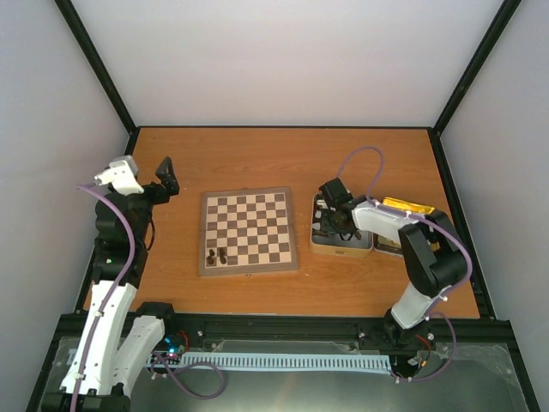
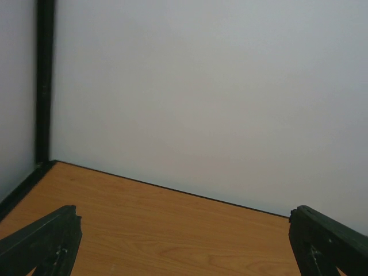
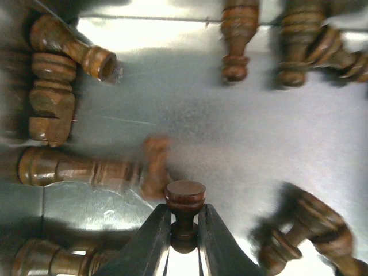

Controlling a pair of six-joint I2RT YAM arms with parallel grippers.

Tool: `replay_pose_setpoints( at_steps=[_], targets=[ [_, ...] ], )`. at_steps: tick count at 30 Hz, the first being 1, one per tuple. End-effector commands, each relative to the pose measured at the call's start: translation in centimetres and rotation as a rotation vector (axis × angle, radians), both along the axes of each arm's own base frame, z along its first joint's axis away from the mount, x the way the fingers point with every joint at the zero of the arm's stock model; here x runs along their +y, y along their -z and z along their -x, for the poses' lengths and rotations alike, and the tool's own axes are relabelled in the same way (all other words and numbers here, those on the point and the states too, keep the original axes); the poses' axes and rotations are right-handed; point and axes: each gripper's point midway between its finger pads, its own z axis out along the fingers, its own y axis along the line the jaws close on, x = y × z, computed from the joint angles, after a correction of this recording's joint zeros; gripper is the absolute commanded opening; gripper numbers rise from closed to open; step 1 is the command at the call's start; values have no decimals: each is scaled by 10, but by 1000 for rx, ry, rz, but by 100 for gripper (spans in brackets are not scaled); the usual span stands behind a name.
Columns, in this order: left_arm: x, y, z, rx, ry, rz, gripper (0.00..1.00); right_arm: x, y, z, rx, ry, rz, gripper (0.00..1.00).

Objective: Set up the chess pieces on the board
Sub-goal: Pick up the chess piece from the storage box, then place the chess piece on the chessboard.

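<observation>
In the right-centre of the top view: silver tin [image 1: 343, 247], just right of the board [image 1: 249, 230], with the right gripper [image 1: 328, 225] inside it. In the right wrist view its jaws are pinched narrow on the neck of one dark brown chess piece [image 3: 185, 195], with loose dark pieces [image 3: 52, 98] lying around on the tin floor. On the board's lower left corner: standing dark chessmen [image 1: 217, 255]. At far left: left gripper [image 1: 167, 180], spread wide, holding nothing
</observation>
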Motion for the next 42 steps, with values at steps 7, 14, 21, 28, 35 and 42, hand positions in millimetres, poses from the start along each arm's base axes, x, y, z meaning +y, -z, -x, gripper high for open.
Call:
replay_pose_setpoints(
  at_steps=[7,14,21,28,35,42],
  targets=[
    [-112,4,-9,-18,673,21,100,12,-94,-20,-422,-93,-165,14],
    [-182,53,-12,275,963,234,97,78,-138,10,-499,-446,-484,14],
    [-209,81,0,402,1024,294,96,152,-174,74,-425,-812,-824,15],
    [-170,98,-17,427,726,224,95,182,-138,69,-95,-610,-818,16],
    [-111,63,-23,287,402,31,100,182,-57,117,374,-367,-664,13],
    [-88,21,-11,222,308,-94,100,180,-38,119,477,-278,-531,15]
  ],
)
